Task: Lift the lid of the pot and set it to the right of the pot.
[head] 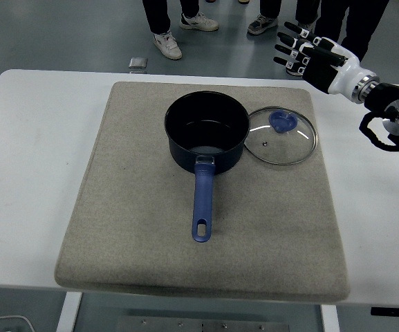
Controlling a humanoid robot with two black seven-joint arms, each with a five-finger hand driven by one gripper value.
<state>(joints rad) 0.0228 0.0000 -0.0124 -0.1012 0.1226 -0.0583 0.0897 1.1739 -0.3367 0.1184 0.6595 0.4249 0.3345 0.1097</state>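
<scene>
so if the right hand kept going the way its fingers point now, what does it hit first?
Probably nothing on the table. The open white-and-black right hand points up-left, past the far table edge toward the people's shoes on the floor; the glass pot lid lies nearer. Depth is unclear.
</scene>
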